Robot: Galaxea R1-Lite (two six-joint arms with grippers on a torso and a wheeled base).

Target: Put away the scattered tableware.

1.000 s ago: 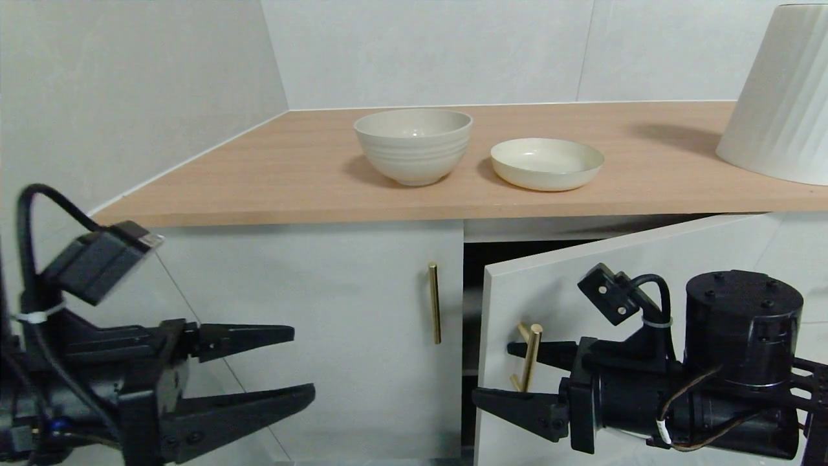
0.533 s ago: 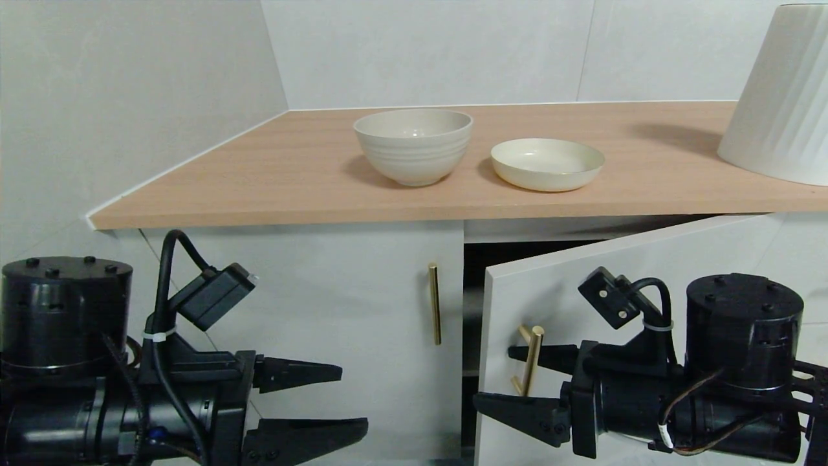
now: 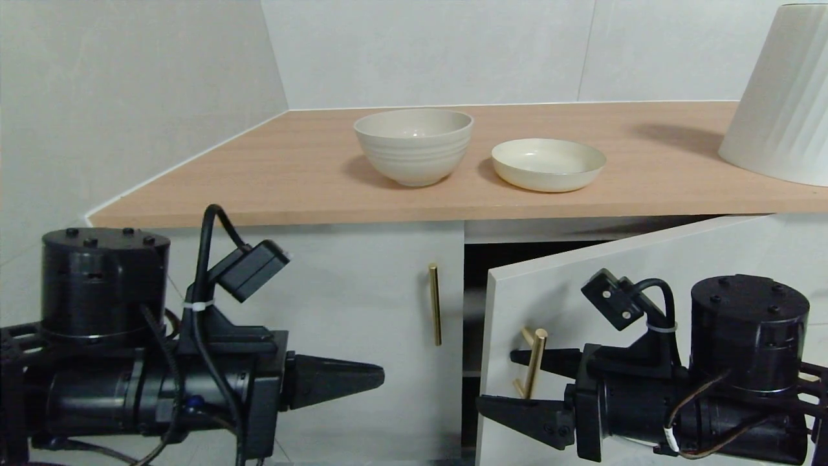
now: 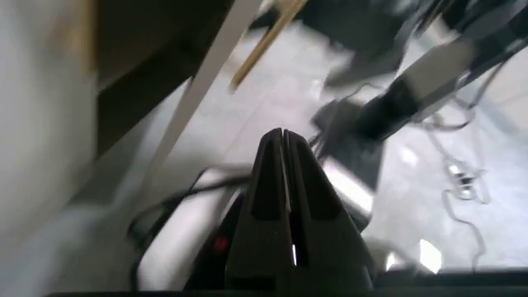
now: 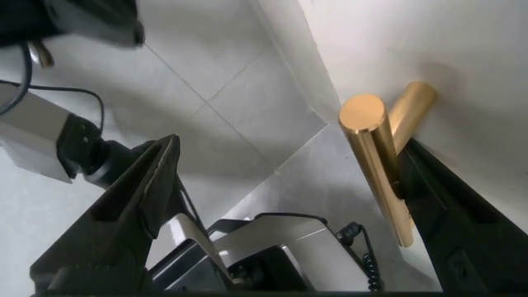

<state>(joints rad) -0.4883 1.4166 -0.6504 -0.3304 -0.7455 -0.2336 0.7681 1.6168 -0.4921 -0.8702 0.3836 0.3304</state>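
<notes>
wooden countertop is running across the upper half of the head view, carrying a ribbed bowl at about 12 o'clock and a shallow dish just beside it toward 3 o'clock, the two not touching. a white lampshade is standing well apart at 2 o'clock. under the counter the left cabinet door is sitting closed, while the right cabinet door is hanging ajar beside a dark gap.

the right gripper is hovering low at 5 o'clock with its fingers spread, and the right door handle is lying between them, its long axis running roughly 12 to 6 with a slight lean. whether the bar is touching a finger i cannot tell. the left gripper is sitting at 7 o'clock, fingers pressed together, pointing toward 3 o'clock.

the door is probably needing a wider swing first, and the right arm is the nearer one; bowl and dish are both lying toward 12 o'clock from that gripper, above the counter edge.
</notes>
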